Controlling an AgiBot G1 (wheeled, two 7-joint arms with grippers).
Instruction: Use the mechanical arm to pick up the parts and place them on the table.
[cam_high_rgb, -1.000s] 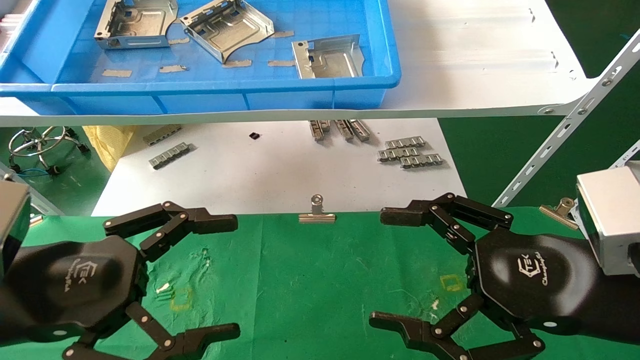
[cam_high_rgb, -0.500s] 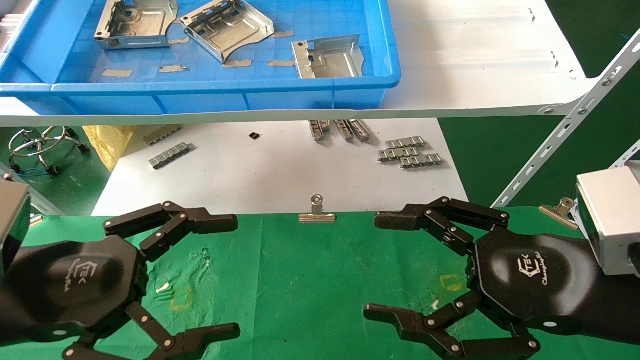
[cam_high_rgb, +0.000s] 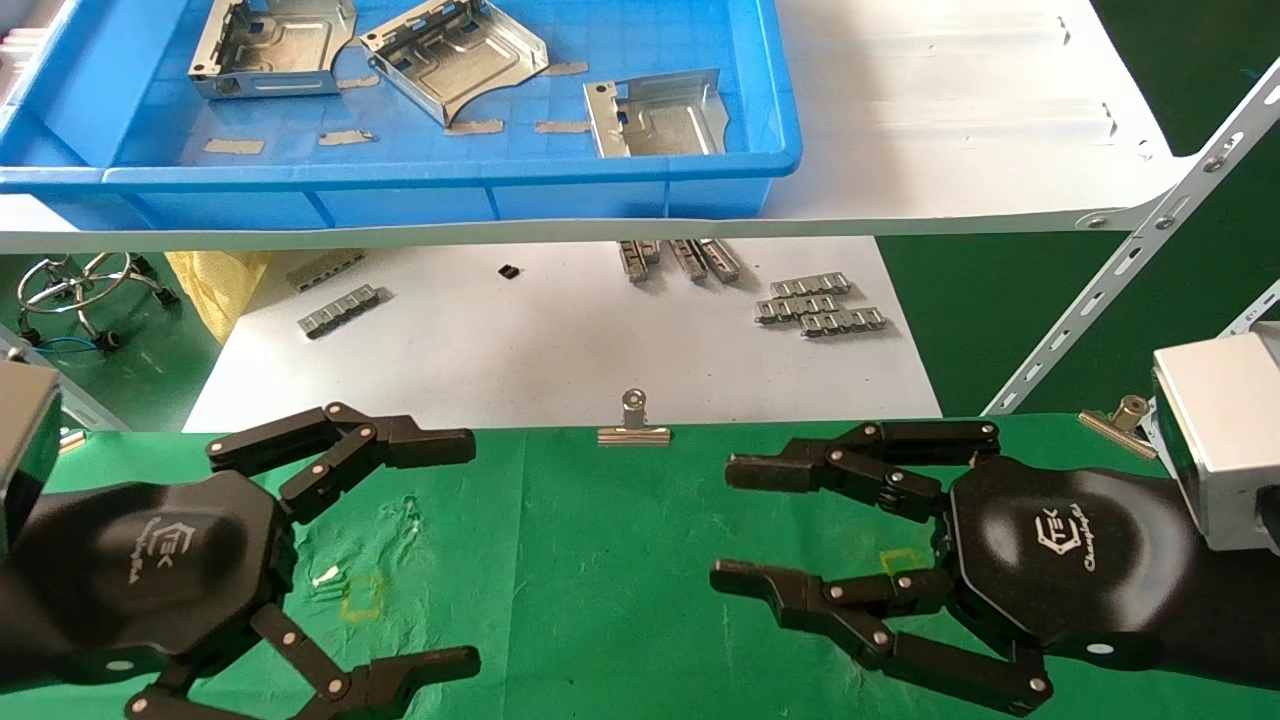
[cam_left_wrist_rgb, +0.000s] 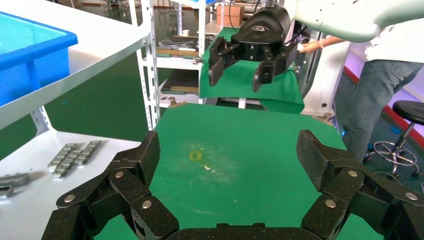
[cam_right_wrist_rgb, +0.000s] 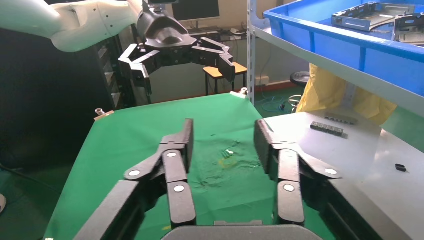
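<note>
Three silvery sheet-metal parts (cam_high_rgb: 270, 45) (cam_high_rgb: 455, 55) (cam_high_rgb: 655, 112) lie in a blue bin (cam_high_rgb: 400, 180) on the white shelf; two of them also show in the right wrist view (cam_right_wrist_rgb: 365, 12). My left gripper (cam_high_rgb: 470, 552) hovers over the green table (cam_high_rgb: 600, 560) at the near left, wide open and empty (cam_left_wrist_rgb: 230, 150). My right gripper (cam_high_rgb: 722, 525) hovers over the table at the near right, fingers partly drawn in but apart, and empty (cam_right_wrist_rgb: 225, 140). Both grippers are far below and in front of the bin.
A white board (cam_high_rgb: 550, 350) behind the table carries small ribbed metal strips (cam_high_rgb: 820, 303). Binder clips (cam_high_rgb: 633, 425) (cam_high_rgb: 1120, 420) sit on the table's far edge. A slanted shelf brace (cam_high_rgb: 1130, 270) stands at the right. A person (cam_left_wrist_rgb: 385, 75) stands beyond the table.
My right gripper's fingers have drawn closer together and reach a little further left. My left gripper has not moved.
</note>
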